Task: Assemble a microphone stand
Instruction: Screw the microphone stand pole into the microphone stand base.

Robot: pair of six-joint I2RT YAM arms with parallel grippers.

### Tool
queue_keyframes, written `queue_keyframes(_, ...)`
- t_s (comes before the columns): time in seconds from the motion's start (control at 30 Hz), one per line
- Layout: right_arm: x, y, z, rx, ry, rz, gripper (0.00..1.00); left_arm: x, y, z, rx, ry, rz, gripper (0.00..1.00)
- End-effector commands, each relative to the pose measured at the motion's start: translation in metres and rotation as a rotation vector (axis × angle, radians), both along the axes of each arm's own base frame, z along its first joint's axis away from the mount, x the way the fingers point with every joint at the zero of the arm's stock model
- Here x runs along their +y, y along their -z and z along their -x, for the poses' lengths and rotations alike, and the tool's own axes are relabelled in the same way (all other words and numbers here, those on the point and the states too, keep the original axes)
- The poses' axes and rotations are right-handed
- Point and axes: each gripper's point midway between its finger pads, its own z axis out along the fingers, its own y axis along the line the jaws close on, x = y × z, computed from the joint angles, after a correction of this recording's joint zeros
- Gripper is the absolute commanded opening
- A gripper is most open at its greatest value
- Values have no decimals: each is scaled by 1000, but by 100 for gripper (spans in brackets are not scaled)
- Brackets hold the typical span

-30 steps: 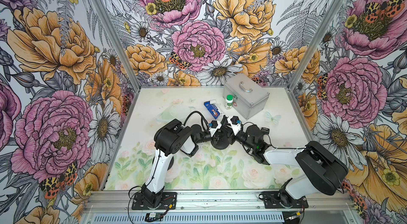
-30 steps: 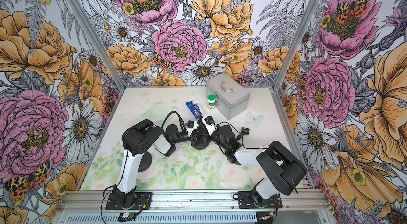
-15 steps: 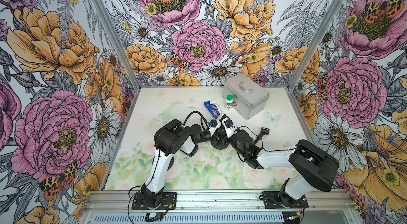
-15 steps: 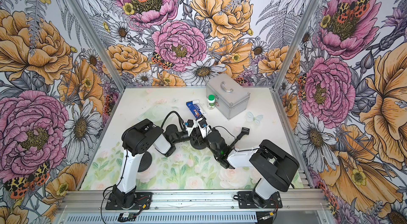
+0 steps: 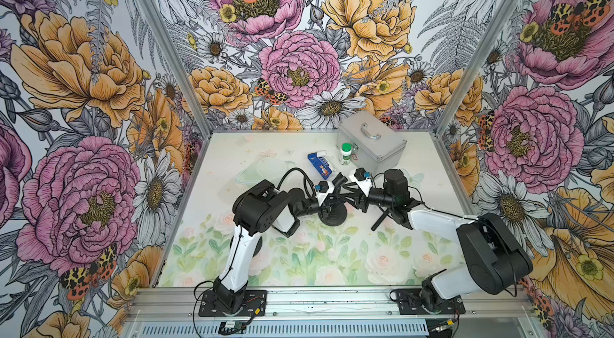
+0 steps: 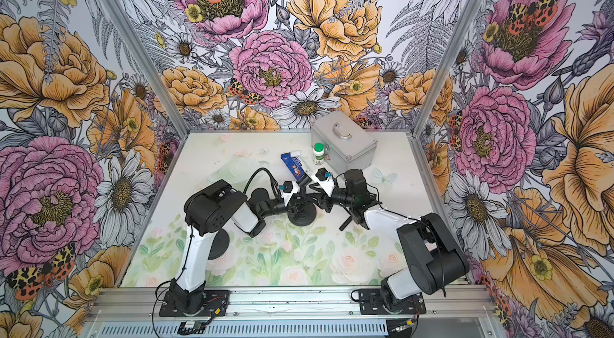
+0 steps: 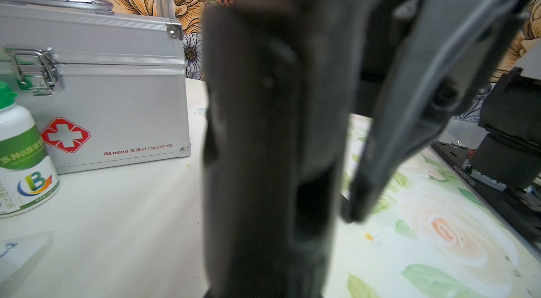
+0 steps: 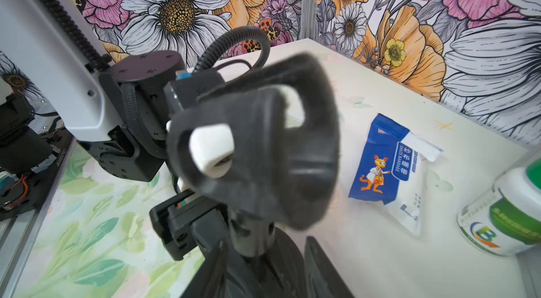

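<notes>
The microphone stand (image 5: 333, 217) sits upright on its round base mid-table (image 5: 299, 263), between my two arms. My left gripper (image 5: 332, 202) is clamped tight on its post, high up just below the clip. The black microphone clip (image 8: 257, 147) sits on top of the post. My right gripper (image 5: 346, 190) is just beside the clip with its jaws parted, holding nothing.

Behind the stand is a silver first-aid case (image 7: 117, 100) with a red cross, printed "GLosen 金隆兴 | No.B0169". Just in front of the case stands a white bottle (image 7: 20, 150) with a green cap; its label shows a large "B" logo and Chinese text beginning "多种B族". A blue gauze pack (image 8: 386, 170) lies flat near the bottle, reading "GAUZE BANDAGE" and "纱布绷带" beside a cartoon kangaroo.
</notes>
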Motion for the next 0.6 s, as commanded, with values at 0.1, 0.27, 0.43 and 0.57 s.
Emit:
queue_keyframes(0.1, 22, -8, 5, 42, -173, -49, 37, -6, 5, 9, 37, 45, -6, 13)
queue_keyframes(0.27, 29, -2, 9, 32, -214, -43, 15, -6, 5, 8, 40, 44, -6, 13)
queue_keyframes(0.43, 23, 12, -5, -28, 5, 9, 0, -6, 4, 7, 40, 42, -4, 13)
queue_keyframes(0.57, -5, 9, -28, -129, 515, -6, 0, -6, 5, 7, 41, 40, -4, 13)
